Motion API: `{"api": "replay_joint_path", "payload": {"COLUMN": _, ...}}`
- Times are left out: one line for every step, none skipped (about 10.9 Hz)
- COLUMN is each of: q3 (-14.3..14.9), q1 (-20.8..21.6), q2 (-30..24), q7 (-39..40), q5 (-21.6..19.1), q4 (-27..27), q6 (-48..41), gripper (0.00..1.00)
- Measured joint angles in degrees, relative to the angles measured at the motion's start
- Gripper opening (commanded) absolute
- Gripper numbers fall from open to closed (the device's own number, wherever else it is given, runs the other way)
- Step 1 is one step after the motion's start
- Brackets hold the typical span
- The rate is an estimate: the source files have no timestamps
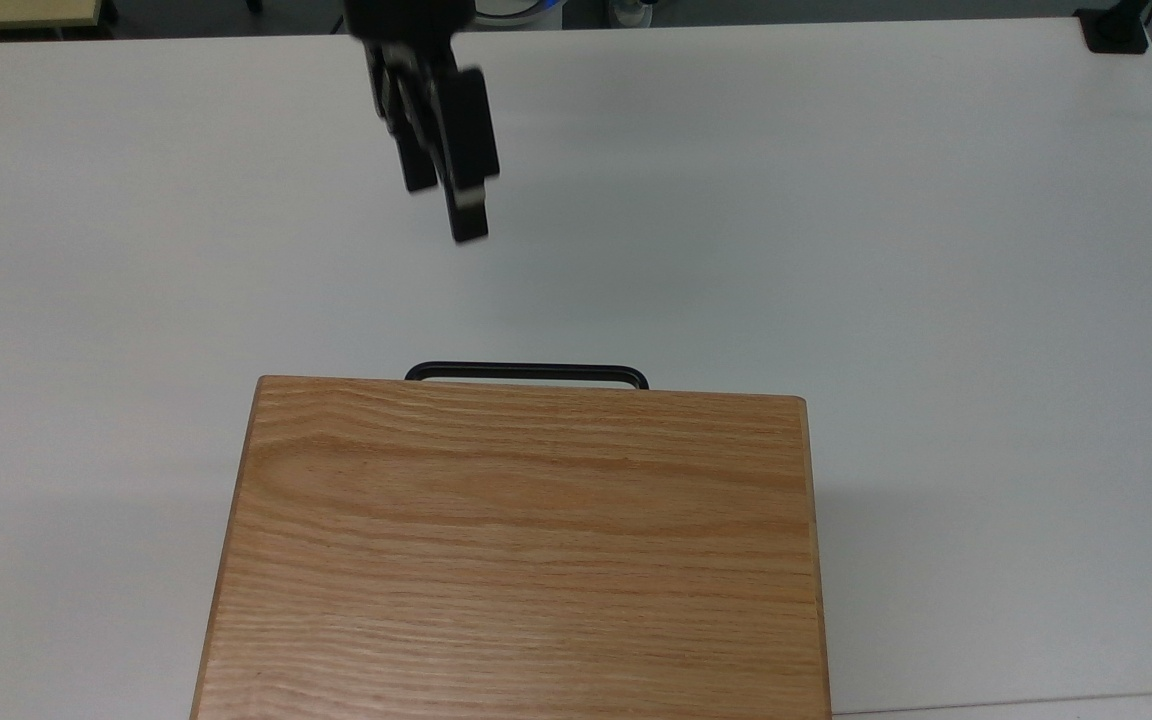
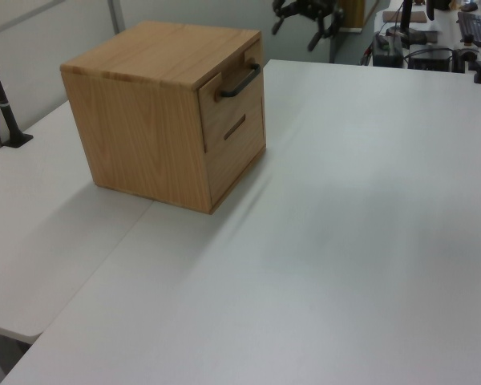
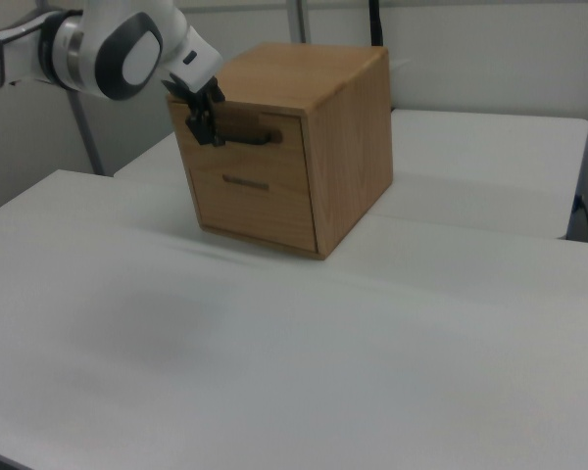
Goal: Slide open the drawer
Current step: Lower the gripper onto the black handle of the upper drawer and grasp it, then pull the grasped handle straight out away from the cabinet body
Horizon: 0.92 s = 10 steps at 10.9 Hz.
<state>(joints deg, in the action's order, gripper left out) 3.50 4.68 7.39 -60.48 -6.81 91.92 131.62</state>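
Drawer, upper of two fronts in an oak cabinet, fully closed and flush with the cabinet face, black bar handle jutting just past the cabinet's top edge in the top view. Cabinet set on a white table, toward the bottom of the top view, at upper left in the left view and upper centre in the right view. Lower drawer front beneath, marked by a short dark slot. Black gripper poised in the air above the bare tabletop, well apart from the handle in the top view and pointing down toward it, off to the top view's left of the handle's middle. Fingers spread apart in the left view, holding nothing. Seen in the right view against the drawer front's left end, near the handle there, though contact cannot be told from that angle. White and grey arm reaching in from the right view's upper left. Dark post standing at the left view's left edge beside the table.
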Motion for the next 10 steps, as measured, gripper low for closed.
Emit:
{"api": "replay_joint_path", "payload": {"q3": -0.2, "q1": 0.3, "q2": 1.8, "q7": -2.2, "q5": 0.0, "q4": -0.1, "q6": 1.5, "gripper": 0.61}}
{"api": "replay_joint_path", "payload": {"q3": -0.8, "q1": 0.4, "q2": 2.8, "q7": -2.7, "q5": 0.0, "q4": -0.3, "q6": 2.5, "gripper": 0.58}}
{"api": "replay_joint_path", "payload": {"q3": -1.7, "q1": 0.4, "q2": 3.8, "q7": -3.5, "q5": -0.1, "q4": -0.5, "q6": 3.9, "gripper": 0.57}}
{"api": "replay_joint_path", "payload": {"q3": -2.2, "q1": 0.5, "q2": 5.0, "q7": -4.5, "q5": -0.1, "q4": -0.6, "q6": 6.1, "gripper": 0.56}}
{"api": "replay_joint_path", "payload": {"q3": -2.3, "q1": 0.5, "q2": 6.4, "q7": -5.6, "q5": -0.1, "q4": -1.2, "q6": 8.4, "gripper": 0.55}}
{"api": "replay_joint_path", "payload": {"q3": -2.3, "q1": 0.5, "q2": 7.8, "q7": -6.3, "q5": -0.1, "q4": -1.9, "q6": 9.9, "gripper": 0.54}}
{"api": "replay_joint_path", "payload": {"q3": -2.3, "q1": 0.5, "q2": 9.1, "q7": -6.5, "q5": -0.1, "q4": -2.6, "q6": 11.2, "gripper": 0.53}}
{"api": "replay_joint_path", "payload": {"q3": -2.4, "q1": 0.5, "q2": 10.3, "q7": -6.5, "q5": -0.1, "q4": -3.5, "q6": 11.8, "gripper": 0.49}}
{"api": "replay_joint_path", "payload": {"q3": -2.6, "q1": 0.6, "q2": 11.2, "q7": -6.6, "q5": -0.1, "q4": -4.1, "q6": 11.8, "gripper": 0.46}}
{"api": "replay_joint_path", "payload": {"q3": -2.9, "q1": 0.6, "q2": 12.0, "q7": -6.6, "q5": -0.1, "q4": -4.5, "q6": 11.9, "gripper": 0.42}}
